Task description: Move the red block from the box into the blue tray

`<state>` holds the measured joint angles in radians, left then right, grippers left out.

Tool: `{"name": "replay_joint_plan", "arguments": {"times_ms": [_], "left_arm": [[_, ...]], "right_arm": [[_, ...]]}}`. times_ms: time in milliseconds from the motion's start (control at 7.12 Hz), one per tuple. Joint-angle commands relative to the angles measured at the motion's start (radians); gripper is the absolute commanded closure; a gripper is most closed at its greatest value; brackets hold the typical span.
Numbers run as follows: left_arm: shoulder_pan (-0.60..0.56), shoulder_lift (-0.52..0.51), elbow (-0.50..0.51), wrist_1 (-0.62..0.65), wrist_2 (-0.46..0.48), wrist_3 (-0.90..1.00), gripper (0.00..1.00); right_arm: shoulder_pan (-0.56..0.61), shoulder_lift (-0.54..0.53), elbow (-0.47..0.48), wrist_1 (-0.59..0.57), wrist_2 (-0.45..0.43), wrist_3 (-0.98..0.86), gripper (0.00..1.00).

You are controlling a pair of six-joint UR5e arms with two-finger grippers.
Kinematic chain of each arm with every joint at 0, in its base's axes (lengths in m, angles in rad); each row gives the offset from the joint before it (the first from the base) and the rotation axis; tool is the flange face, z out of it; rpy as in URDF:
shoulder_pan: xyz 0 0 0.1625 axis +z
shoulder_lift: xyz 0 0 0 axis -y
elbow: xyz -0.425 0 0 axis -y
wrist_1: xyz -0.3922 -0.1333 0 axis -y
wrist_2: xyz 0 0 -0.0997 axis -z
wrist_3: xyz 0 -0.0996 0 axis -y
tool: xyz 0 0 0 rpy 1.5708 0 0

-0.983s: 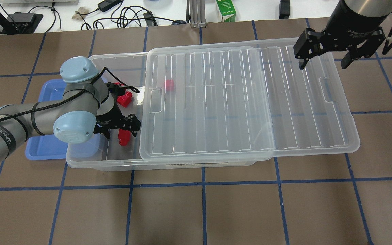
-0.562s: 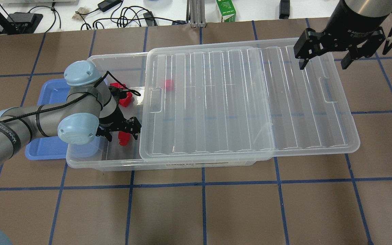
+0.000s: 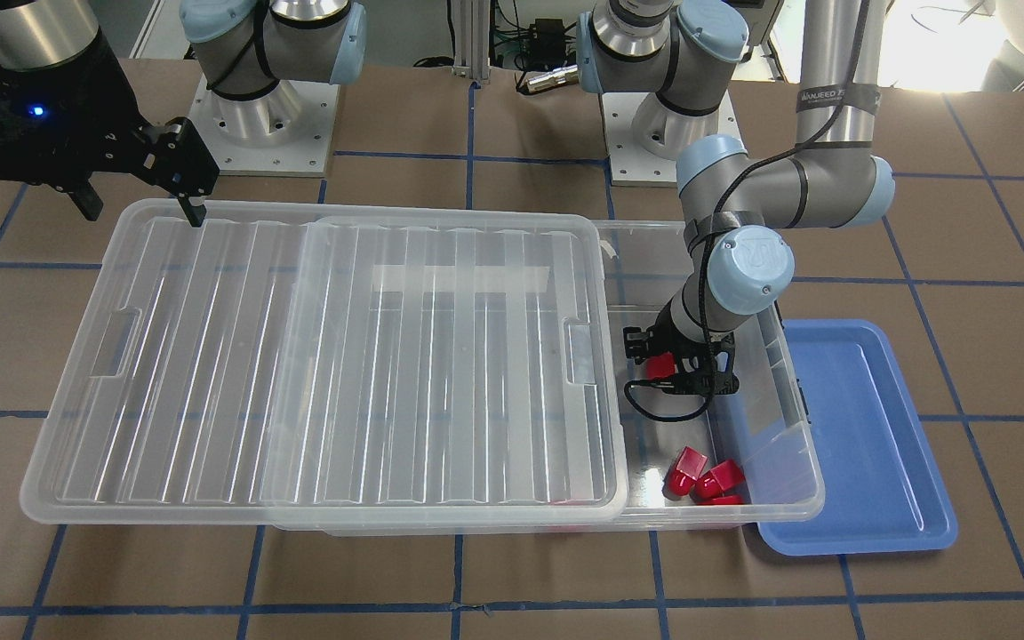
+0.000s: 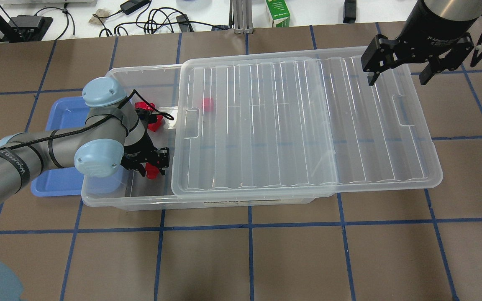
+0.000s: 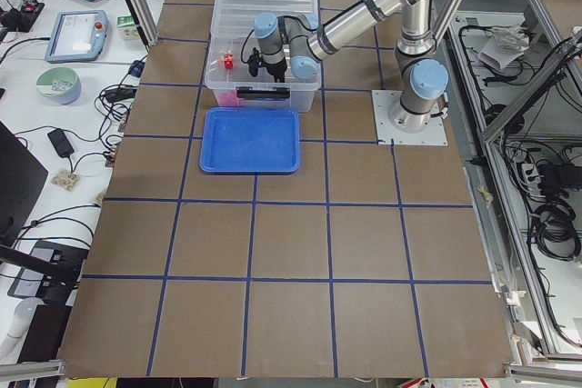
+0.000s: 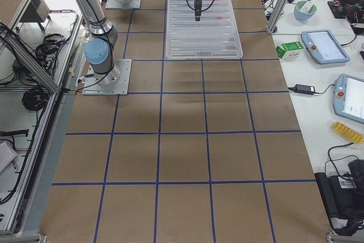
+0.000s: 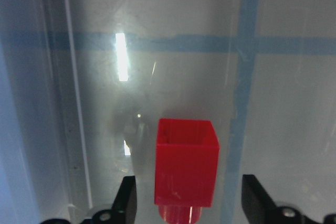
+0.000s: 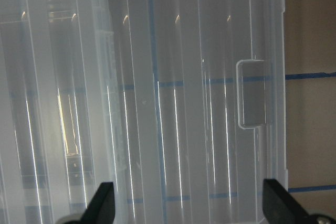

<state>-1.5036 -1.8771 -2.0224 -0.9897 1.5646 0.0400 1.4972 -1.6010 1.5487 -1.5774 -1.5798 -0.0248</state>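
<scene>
Found the left gripper point(image 4: 152, 164) inside the uncovered end of the large clear plastic storage box point(image 4: 140, 201), jaws parted, straddling the small glossy red plastic block point(image 7: 186, 163) on the box floor, gripping nothing; saw the shallow light-blue plastic tray point(image 4: 57, 184) just beside that end; noted the right gripper point(image 4: 398, 78) wide open, empty, above the box's ribbed clear lid point(image 4: 266, 125).

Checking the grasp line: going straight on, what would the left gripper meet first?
The left gripper would likely meet the red block centred between its open fingers, then the box floor; depth unclear.
</scene>
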Motion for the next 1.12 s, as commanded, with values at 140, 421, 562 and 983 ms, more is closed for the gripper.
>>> {"name": "replay_joint_plan", "arguments": {"times_ms": [140,421,562,983], "left_arm": [[-0.001,0.035,0.023,0.002,0.012,0.001,1.0],[0.002,0.082,0.126,-0.125,0.005,0.001,1.0],[0.002,0.102,0.202,-0.242,0.002,0.001,1.0],[0.055,0.139,0.384,-0.469,0.009,0.017,1.0]], "right_arm": [[0.002,-0.002,0.002,0.0,0.006,-0.001,0.0],[0.0,-0.001,0.002,0.0,0.001,-0.001,0.0],[0.0,-0.001,0.002,0.0,0.001,-0.003,0.0],[0.0,0.001,0.002,0.005,0.0,-0.006,0.0]]}}
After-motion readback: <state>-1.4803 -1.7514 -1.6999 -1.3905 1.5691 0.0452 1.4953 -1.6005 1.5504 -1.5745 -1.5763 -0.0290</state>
